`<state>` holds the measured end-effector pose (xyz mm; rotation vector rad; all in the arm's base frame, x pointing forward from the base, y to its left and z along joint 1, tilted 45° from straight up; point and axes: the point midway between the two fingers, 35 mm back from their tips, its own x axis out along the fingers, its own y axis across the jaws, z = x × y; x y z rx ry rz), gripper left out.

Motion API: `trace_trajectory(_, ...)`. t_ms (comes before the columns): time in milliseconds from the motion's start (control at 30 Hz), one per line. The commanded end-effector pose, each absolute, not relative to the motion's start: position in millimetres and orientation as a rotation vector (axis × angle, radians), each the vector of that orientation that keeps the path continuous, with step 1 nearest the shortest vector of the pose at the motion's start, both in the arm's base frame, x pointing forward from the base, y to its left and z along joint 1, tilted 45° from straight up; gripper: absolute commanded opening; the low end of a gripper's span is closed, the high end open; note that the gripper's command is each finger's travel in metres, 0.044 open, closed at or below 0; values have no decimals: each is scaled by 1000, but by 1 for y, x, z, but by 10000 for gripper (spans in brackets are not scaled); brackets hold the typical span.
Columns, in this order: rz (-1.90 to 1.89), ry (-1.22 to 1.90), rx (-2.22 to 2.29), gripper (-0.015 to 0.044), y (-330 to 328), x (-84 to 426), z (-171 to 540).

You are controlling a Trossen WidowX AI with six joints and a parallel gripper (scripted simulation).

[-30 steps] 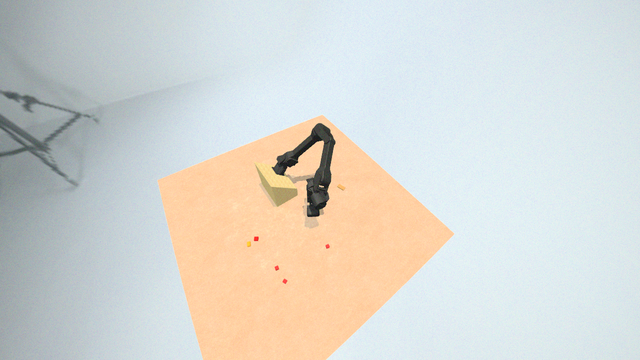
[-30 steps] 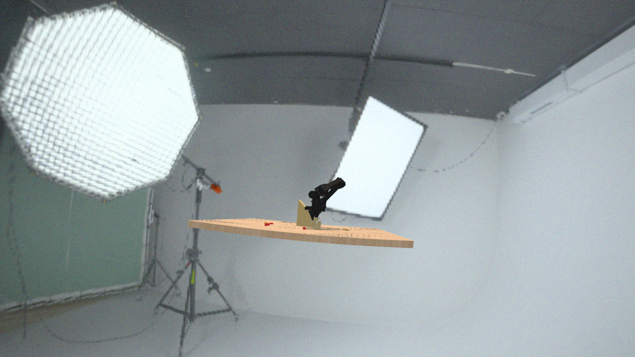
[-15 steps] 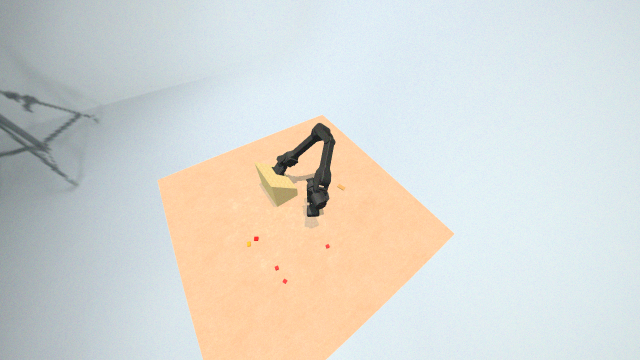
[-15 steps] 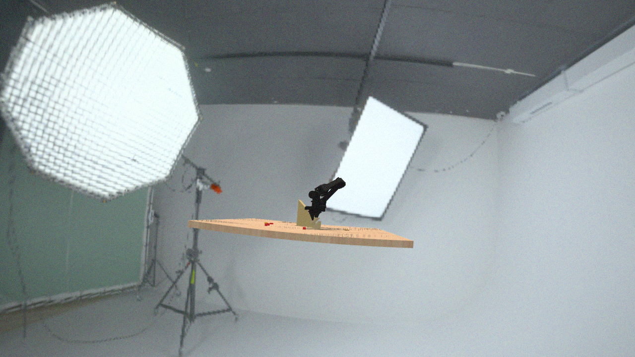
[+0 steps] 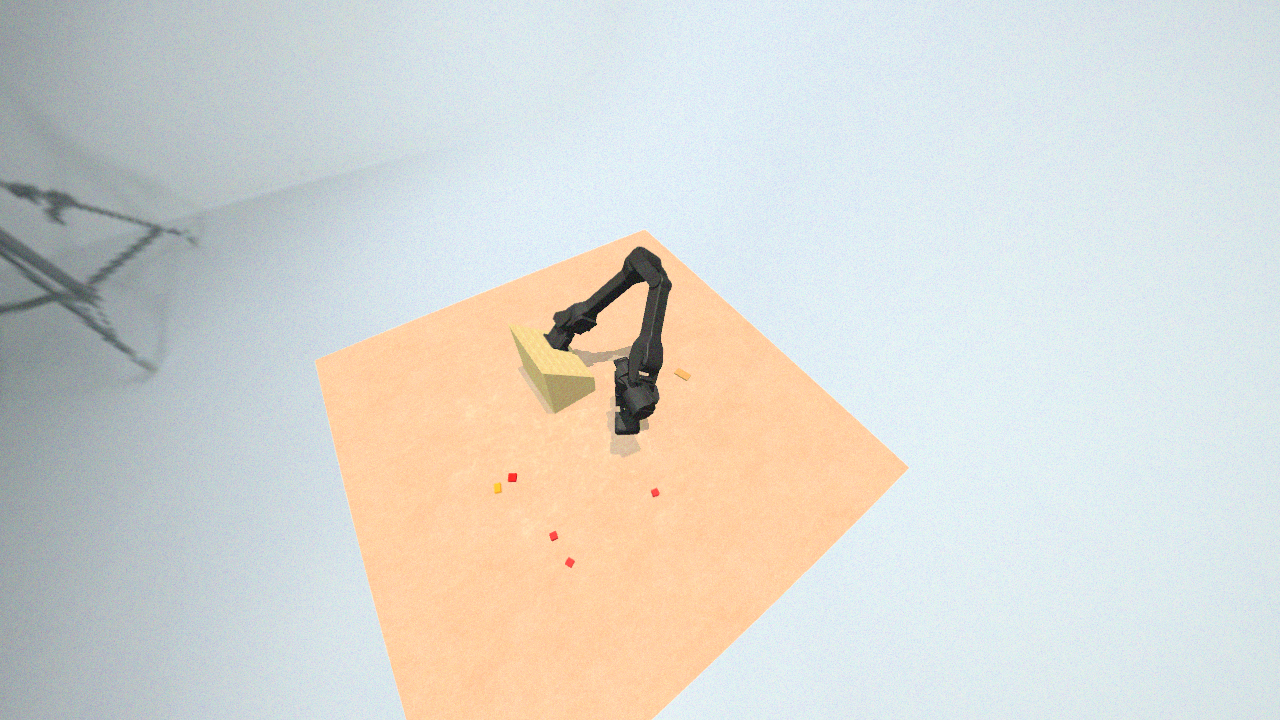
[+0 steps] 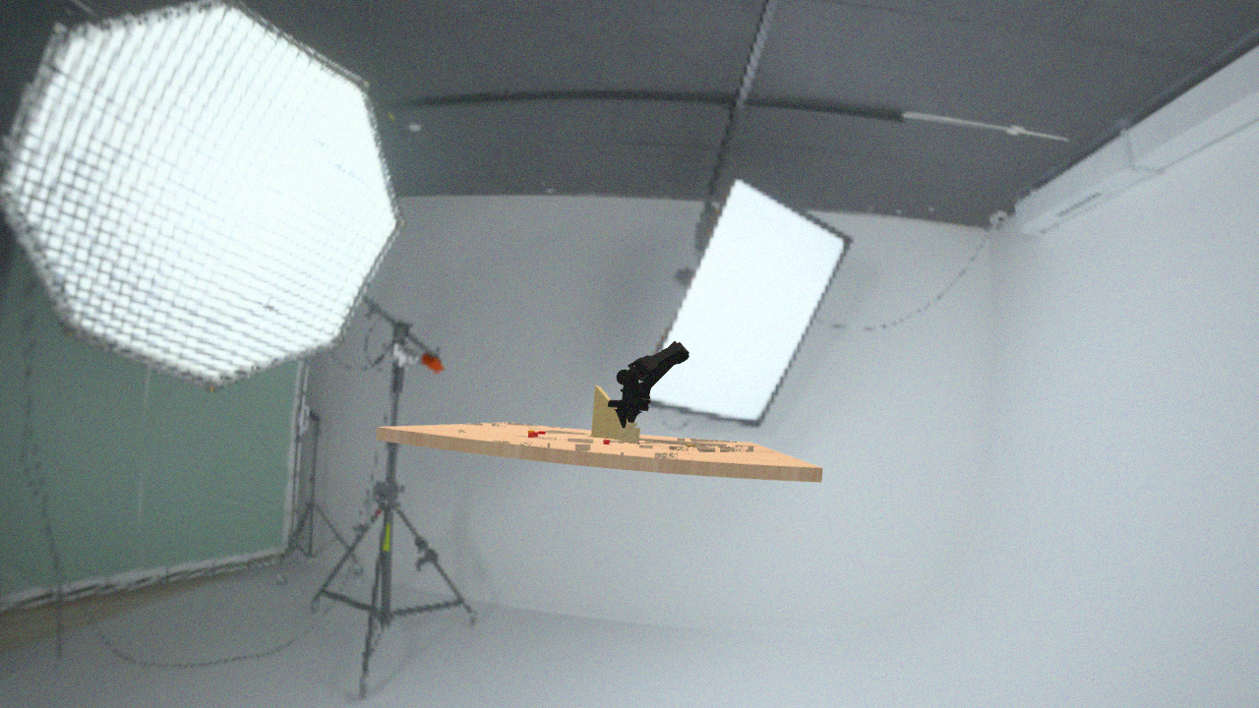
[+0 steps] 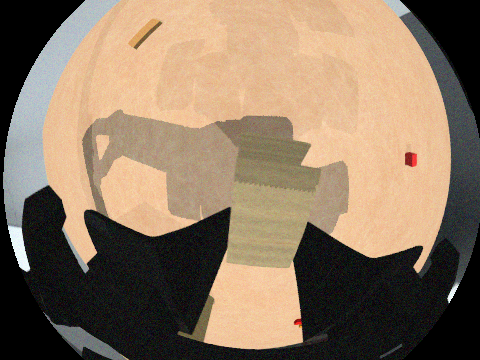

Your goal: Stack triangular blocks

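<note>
Gripper (image 5: 626,424) (image 6: 624,422) (image 7: 263,219): clenched on the held triangular block (image 7: 267,232) | Placement: between fingertips, near the other triangular block (image 7: 274,148) | Direction: visible faces run up the wrist view, leaning slightly right (long axis: cannot tell) | Obscured: both blocks from above; the far one partly behind its mate; contact unclear

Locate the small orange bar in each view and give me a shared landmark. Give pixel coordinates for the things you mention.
Top: orange bar (image 5: 682,374) (image 7: 145,33) lies just right of the arm.
Exterior: can't be made out.
Wrist: upper left, on the tabletop.
Shared landmark: the black gripper (image 5: 627,422) (image 6: 625,422) (image 7: 263,219).
</note>
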<state>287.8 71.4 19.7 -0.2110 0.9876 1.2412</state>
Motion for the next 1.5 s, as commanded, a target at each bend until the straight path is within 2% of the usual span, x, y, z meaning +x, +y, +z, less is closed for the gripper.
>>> trace_trajectory(0, 1238, 988, -205, 0, 73, 288, 19)
trace_trajectory(1467, 1235, 986, -200, 0, 87, 291, 14)
